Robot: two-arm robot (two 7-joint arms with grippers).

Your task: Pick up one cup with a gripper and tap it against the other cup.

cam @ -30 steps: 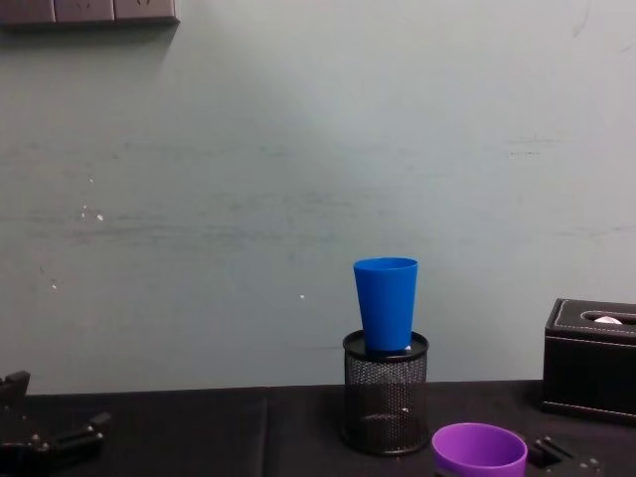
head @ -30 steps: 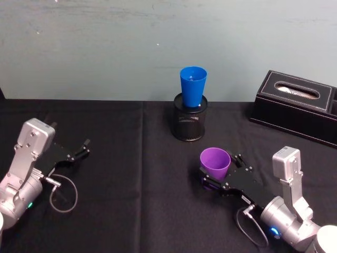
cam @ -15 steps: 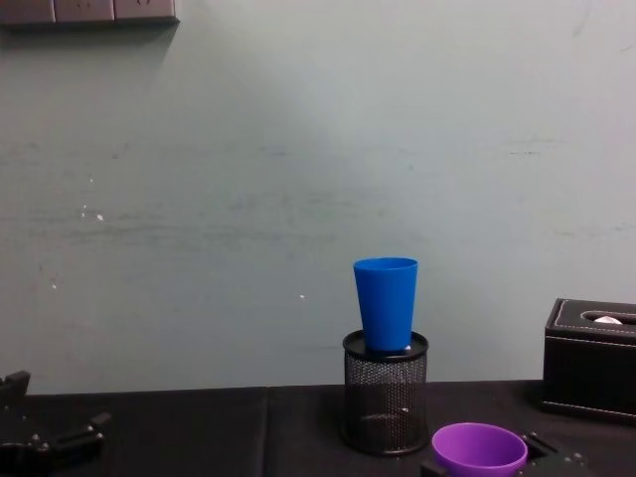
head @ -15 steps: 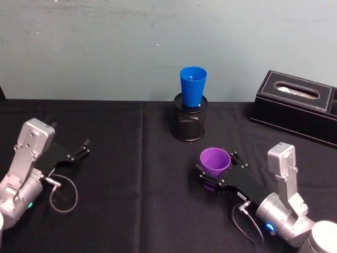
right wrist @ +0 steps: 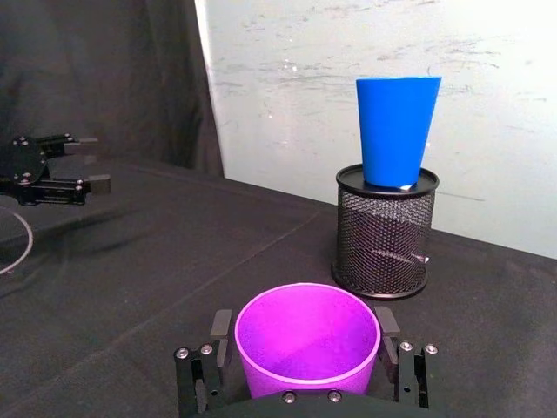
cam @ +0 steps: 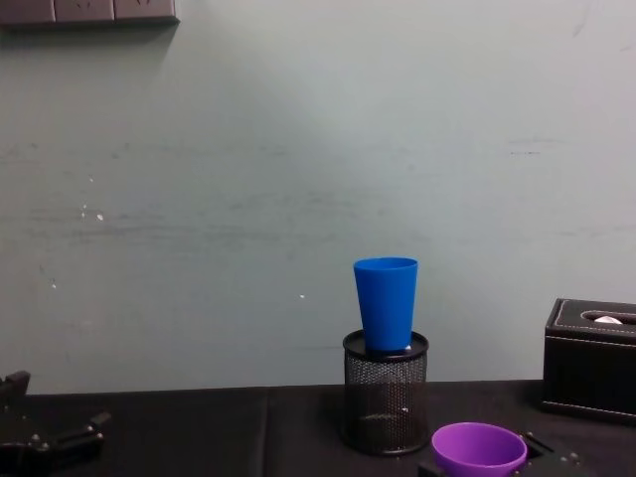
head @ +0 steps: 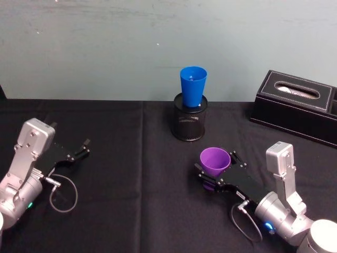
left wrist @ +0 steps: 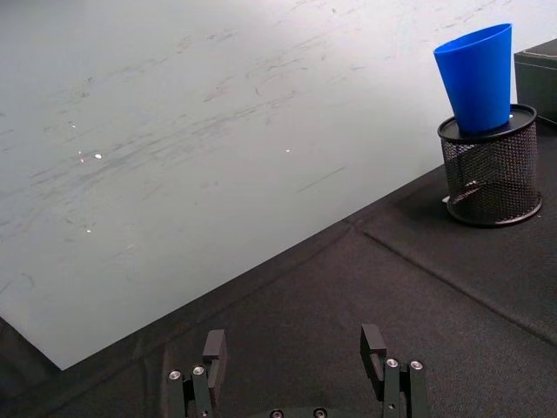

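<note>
The plain purple plastic tapered cup [right wrist: 306, 353] stands upright between the right gripper's open jaws, well short of the bright blue plastic tumbler [right wrist: 397, 131] raised on the black mesh holder [right wrist: 383, 235], presumably for tapping, while the left gripper [left wrist: 293, 344] is parked far left, jaws apart.

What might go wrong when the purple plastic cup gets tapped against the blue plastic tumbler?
The bright blue plastic tumbler stands tall on the black mesh holder; a hard tap may topple it. The smooth purple plastic tapered cup at the right gripper might slip when lifted. The left gripper rests far left.
</note>
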